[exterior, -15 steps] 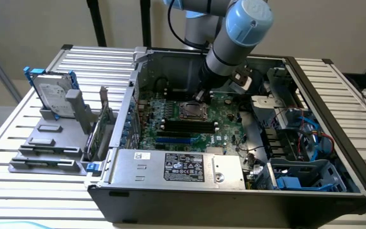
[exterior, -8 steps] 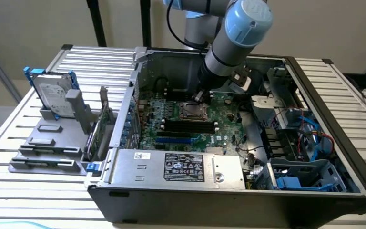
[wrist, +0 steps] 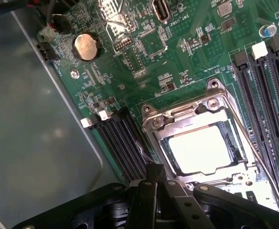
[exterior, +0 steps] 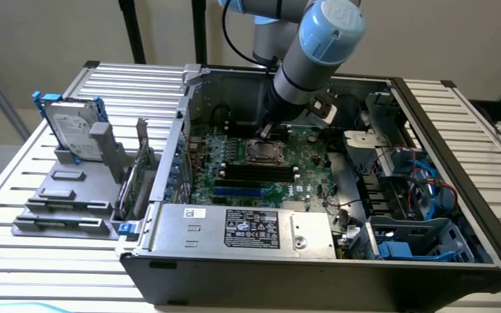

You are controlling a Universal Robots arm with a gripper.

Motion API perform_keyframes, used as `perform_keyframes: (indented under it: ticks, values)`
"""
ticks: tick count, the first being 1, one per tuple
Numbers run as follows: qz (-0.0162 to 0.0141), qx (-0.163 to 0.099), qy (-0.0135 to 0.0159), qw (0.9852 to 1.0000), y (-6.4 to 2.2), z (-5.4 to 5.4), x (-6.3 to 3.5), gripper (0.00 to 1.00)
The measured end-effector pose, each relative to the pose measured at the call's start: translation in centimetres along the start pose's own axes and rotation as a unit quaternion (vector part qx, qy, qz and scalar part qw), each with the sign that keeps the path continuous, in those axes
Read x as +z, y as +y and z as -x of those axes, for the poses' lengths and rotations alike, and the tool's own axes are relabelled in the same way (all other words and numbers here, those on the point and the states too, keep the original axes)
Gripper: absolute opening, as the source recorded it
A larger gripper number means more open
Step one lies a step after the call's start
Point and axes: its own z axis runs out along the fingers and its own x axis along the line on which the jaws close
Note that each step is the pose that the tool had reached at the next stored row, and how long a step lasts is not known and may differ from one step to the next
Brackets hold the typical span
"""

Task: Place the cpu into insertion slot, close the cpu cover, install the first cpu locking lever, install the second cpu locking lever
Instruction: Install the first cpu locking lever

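Note:
The cpu [wrist: 201, 150], a pale square chip, lies flat in the insertion slot [wrist: 167, 149], whose dark edge shows around it. The silvery cpu cover [wrist: 187, 114] is folded down over it, framing the chip through its cut-out. A thin metal locking lever [wrist: 254, 157] runs along one side of the socket. My gripper [wrist: 151, 175] is shut with nothing between its black fingers, its tip just over the socket's edge. In the exterior view the gripper [exterior: 266, 134] hangs right above the socket [exterior: 263, 152] on the green board inside the open computer case.
Long black memory slots [wrist: 125, 138] flank the socket on both sides. A coin battery [wrist: 85, 46] sits farther off on the board. The grey power-supply box [exterior: 246, 229] fills the case's front. Blue cables [exterior: 425, 189] lie at the exterior view's right, a hard drive [exterior: 72, 127] outside at its left.

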Motion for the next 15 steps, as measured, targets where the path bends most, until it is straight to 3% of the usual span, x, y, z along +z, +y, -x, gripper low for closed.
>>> perform_keyframes:
  ticks: [15]
  values:
    - [-0.0002,0.000,0.0003,1.0000,-0.05,-0.25,0.36,0.11]
